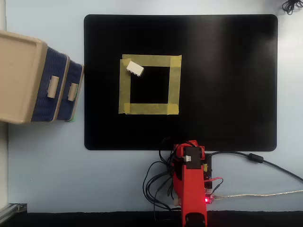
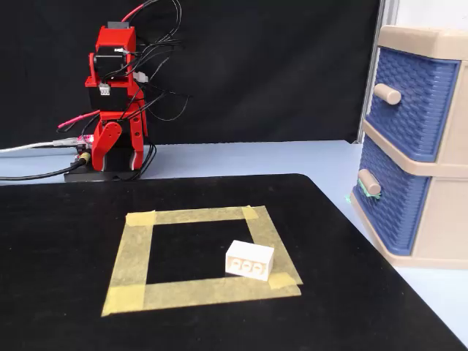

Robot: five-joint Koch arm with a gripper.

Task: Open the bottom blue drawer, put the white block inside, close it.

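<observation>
Evidently we are at the very start: our red arm (image 2: pixel 113 102) sits folded upright on its base at the mat's edge, well apart from everything it must handle, and nothing of the task looks done yet. The gripper (image 2: pixel 108 142) hangs tucked down against the base, and we cannot tell whether its jaws are parted or closed, since both cameras show them stacked among cables.

The white block (image 1: pixel 135 68) lies on the black mat (image 1: pixel 227 85), at one corner of the square of yellow masking tape (image 1: pixel 149 109), partly overlapping the tape. We judge the tape serves as a marked starting zone, keeping the block within easy reach. In the fixed view the block (image 2: pixel 249 260) is a small rigid brick with studs showing on its side, hard plastic by the look of it, lying tilted against the square's edges.

The drawer unit (image 2: pixel 420 146) stands just off the mat, its fronts facing the work area so the arm can pull towards itself. It has a beige plastic frame and two blue fronts moulded in a woven, basket-like texture. The bottom blue drawer (image 2: pixel 387 201) is shut; its knob (image 2: pixel 369 181) is a short beige cylinder sticking out, a shape the jaws could close around. The upper drawer (image 2: pixel 409 102), also shut, has a matching knob
</observation>
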